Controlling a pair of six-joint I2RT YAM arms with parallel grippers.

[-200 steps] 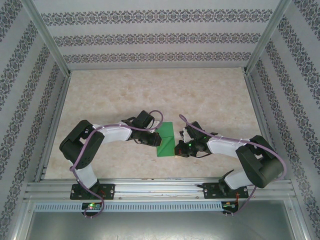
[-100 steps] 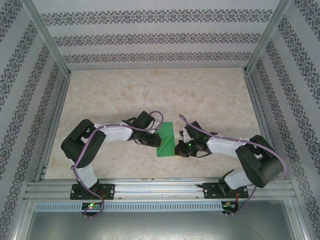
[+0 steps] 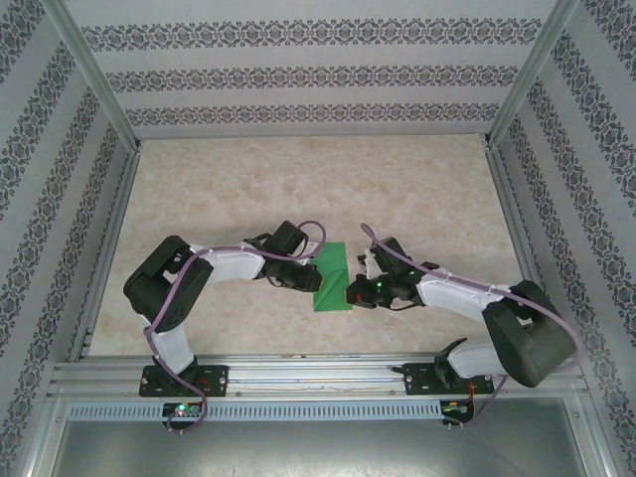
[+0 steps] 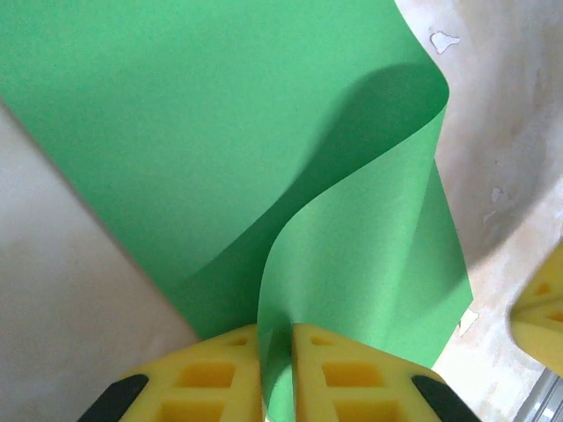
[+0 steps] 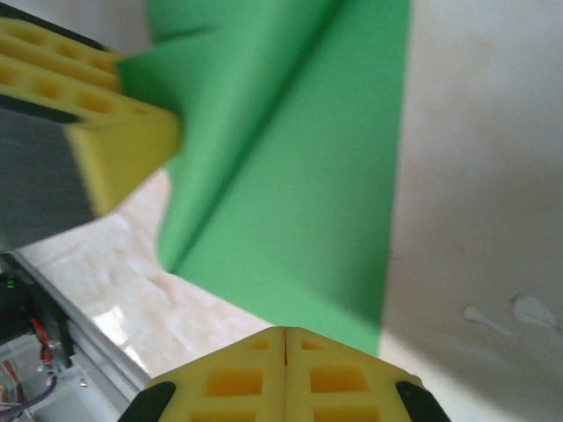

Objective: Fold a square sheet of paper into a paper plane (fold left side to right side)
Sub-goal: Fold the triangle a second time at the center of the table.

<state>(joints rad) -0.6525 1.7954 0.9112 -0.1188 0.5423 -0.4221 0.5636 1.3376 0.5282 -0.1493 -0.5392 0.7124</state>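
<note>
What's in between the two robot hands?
The square sheet of paper lies between the left gripper and right gripper in the top view. The left wrist view shows the left one pinching a curled-up edge.

We see the square sheet of paper, plain bright green, near the middle of the beige marbled table. Both arms are white and black, the pads yellow, and the walls striped with dark floral bands.
</note>
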